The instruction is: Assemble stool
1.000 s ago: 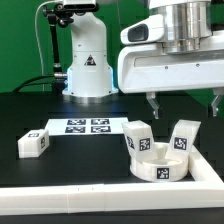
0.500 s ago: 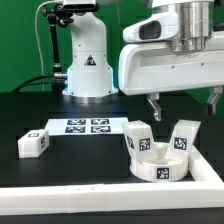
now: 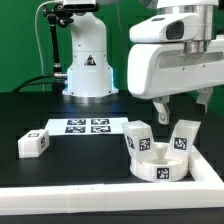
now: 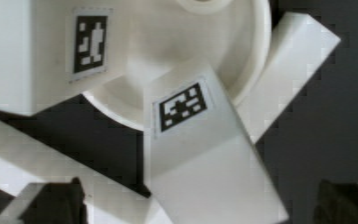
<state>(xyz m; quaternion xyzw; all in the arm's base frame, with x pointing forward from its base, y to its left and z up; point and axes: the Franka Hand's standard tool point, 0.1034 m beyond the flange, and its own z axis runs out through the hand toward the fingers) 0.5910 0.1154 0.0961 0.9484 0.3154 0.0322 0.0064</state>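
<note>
Zero legs look fitted. One loose leg (image 3: 33,143) is seen at 8 o'clock of the exterior view. The seat (image 3: 158,166), with propped legs (image 3: 138,135) leaned on it, is found at 4 o'clock beside the border wall (image 3: 100,186). The gripper (image 3: 188,108) is poised above, jaws wide open, nothing gripped.

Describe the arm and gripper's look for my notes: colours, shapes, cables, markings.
The arm is glossy white with rounded shells. Its base column bears a black triangular mark, and black cables run beside it. A silver metal cylinder sits above the gripper, which has a boxy white body and two thin grey fingers.
</note>
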